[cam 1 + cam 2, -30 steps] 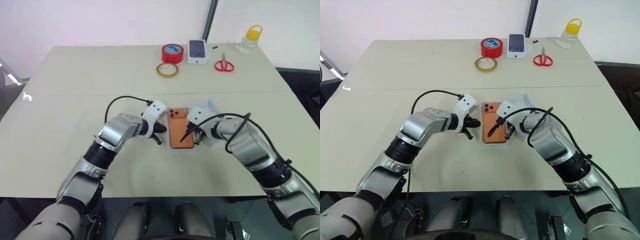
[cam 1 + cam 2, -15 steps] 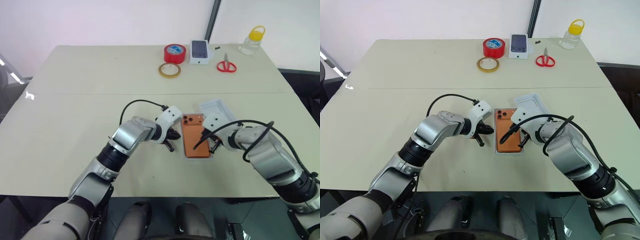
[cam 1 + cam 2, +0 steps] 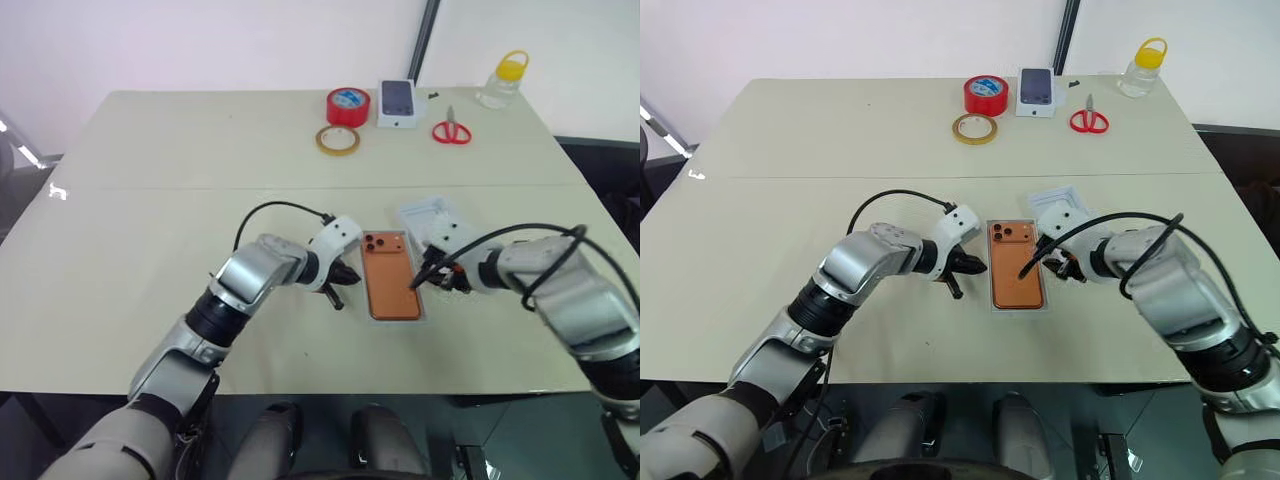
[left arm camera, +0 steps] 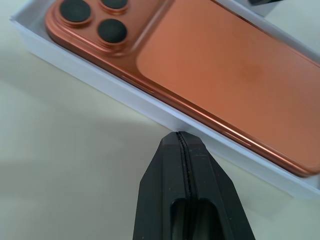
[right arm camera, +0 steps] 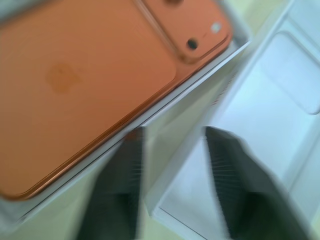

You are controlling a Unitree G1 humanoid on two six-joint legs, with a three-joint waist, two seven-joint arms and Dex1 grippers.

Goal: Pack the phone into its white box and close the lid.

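Head camera, either eye: an orange phone (image 3: 1016, 265) is lying camera side up inside a shallow white box (image 3: 1017, 304) at the middle of the pale tabletop (image 3: 790, 150). Its long axis is running from the near edge toward the far edge, with the lens block at the far end. The lid (image 3: 433, 217), a second shallow white tray, is sitting just right of the box's far end, open side up and turned at a slant. The right tool (image 3: 1052, 267) is hovering at the box's right edge, between box and lid, so the right arm looks the nearer one for fetching the lid. The left tool (image 3: 962, 275) is sitting just off the box's left edge. Red tape, a tan tape ring, a small box, scissors and a jar are standing well apart along the far edge.

Left wrist camera: the left tool (image 4: 182, 142) is pressed fully together, holding nothing, its tip almost meeting the white box (image 4: 150, 109) wall. The phone (image 4: 200, 65) is lying flat inside.

Right wrist camera: the right tool (image 5: 172, 175) is standing parted with nothing between its fingers (image 5: 117, 185). The gap is straddling the near corner where the box wall (image 5: 200, 75) and the lid (image 5: 270, 90) are lying side by side. The phone (image 5: 80, 85) is resting to one side.
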